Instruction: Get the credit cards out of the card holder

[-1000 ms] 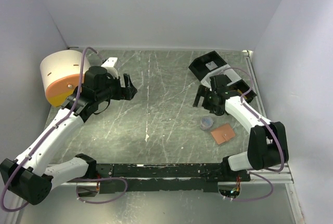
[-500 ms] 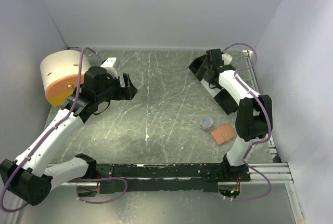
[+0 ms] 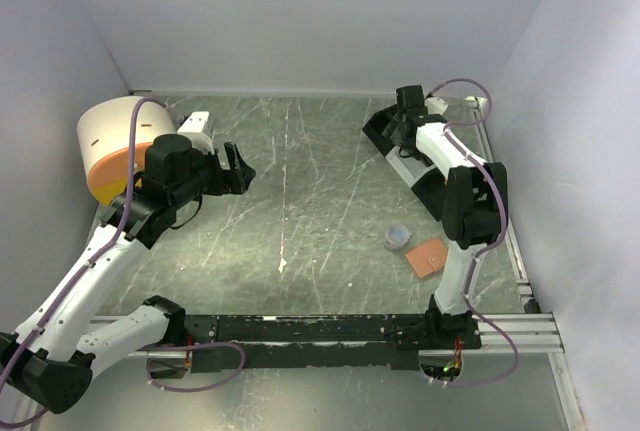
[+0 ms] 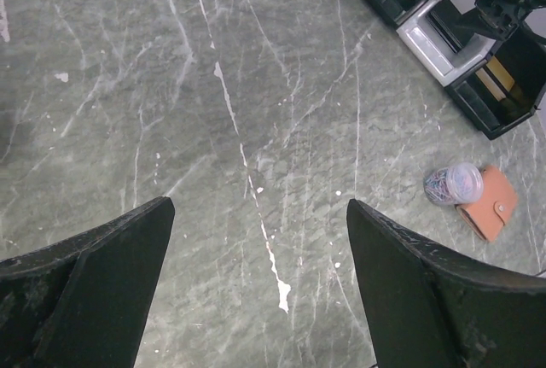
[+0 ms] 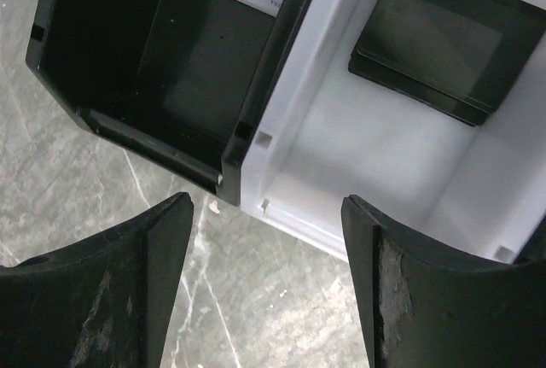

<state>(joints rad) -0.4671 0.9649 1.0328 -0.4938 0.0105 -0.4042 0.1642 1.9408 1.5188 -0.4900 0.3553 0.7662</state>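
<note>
right gripper [image 5: 264, 291] jaws apart, empty, over black-and-white compartment tray [image 5: 375, 163]. Flat salmon-orange folding card holder [image 3: 427, 256] lies closed well back toward near edge of grey marbled table [image 3: 300, 201], beside small clear jar [image 3: 397, 238]. left gripper [image 4: 256, 283] also spread, farther off.

1. A dark green, marble-patterned table top [image 3: 300, 181] with pale veins and scratches carries everything.
2. A black-and-white three-compartment plastic tray [image 3: 380, 131] lies aslant at the far right.
3. A small clear round jar [image 3: 397, 238] with bluish contents stands near right.
4. Just beside the jar, a salmon-orange folding card holder [image 3: 427, 256] lies flat and shut.
5. A large cream-and-orange round drum [image 3: 110, 136] sits at the far left edge.
</note>
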